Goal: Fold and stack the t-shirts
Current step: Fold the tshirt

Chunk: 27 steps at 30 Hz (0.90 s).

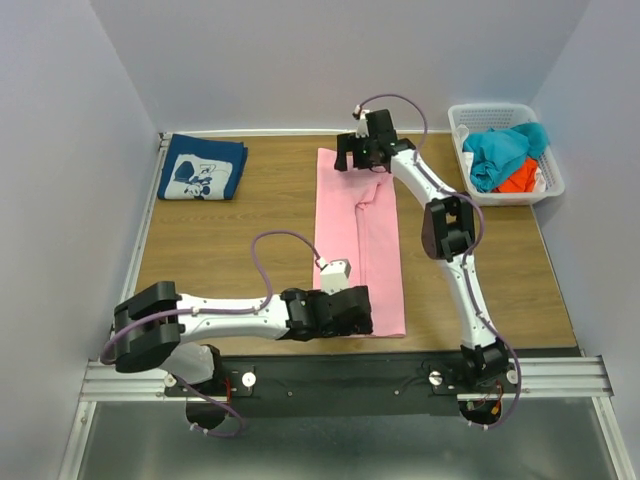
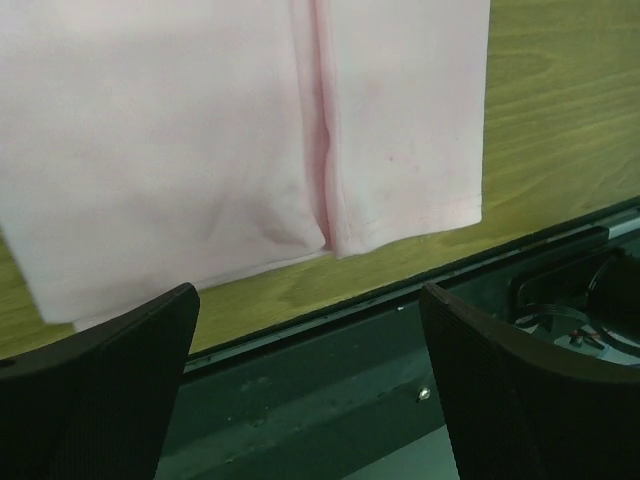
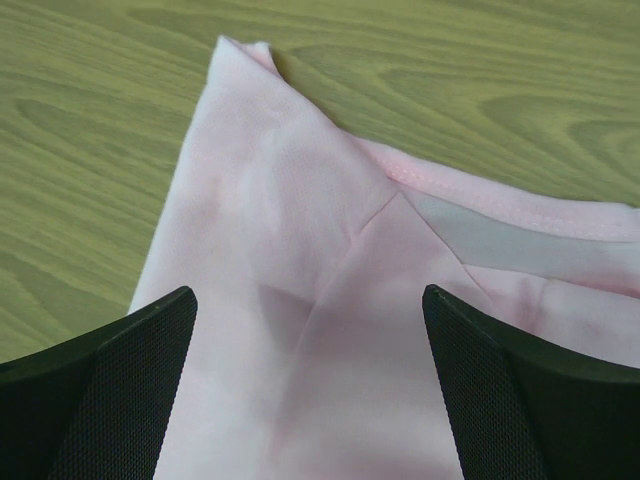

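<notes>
Top external view: the navy t-shirt lies folded at the far-left corner of the tabletop. The left claw, spread wide and empty, hovers at the near hem of the pink t-shirt, a long strip in the middle. The right claw, equally open, hovers over its far end. The crosswise fold looks due: a claw must pinch one end and carry it over.
</notes>
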Each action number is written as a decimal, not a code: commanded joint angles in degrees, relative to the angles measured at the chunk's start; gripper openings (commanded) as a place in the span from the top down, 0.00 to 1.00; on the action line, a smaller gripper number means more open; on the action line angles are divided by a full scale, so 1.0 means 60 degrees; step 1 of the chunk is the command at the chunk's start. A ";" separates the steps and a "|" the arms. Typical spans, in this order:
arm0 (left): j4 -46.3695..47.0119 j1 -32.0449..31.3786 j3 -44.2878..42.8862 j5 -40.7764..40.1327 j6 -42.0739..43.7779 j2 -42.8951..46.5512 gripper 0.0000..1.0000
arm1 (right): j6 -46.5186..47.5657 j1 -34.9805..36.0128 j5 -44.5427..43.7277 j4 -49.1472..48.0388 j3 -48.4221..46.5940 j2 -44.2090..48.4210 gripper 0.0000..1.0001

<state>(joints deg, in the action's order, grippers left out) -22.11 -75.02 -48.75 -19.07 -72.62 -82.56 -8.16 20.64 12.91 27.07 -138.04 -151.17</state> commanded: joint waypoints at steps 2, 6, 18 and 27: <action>-0.1750 -0.0006 0.0141 -0.1538 -0.0714 0.0971 0.02 | -0.0089 0.0075 -0.0553 0.0264 0.0255 0.2369 0.00; -0.1254 0.0315 0.1178 -0.1277 -0.0568 0.1879 0.02 | -0.1112 0.0075 -0.1942 0.0235 0.2696 0.4478 0.00; 0.0798 0.1649 0.3290 0.0233 0.0252 0.2290 0.32 | -0.3414 0.0075 -0.3512 -0.2183 1.1753 1.0997 0.00; 0.1707 0.1635 0.3847 0.1464 0.0562 0.1838 0.60 | -0.4030 0.0075 -0.4480 -0.2168 1.3848 1.2670 0.00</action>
<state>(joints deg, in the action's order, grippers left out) -12.84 -65.21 -27.70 -14.52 -69.41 -69.56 -29.56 20.80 -9.30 16.40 -58.22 -80.40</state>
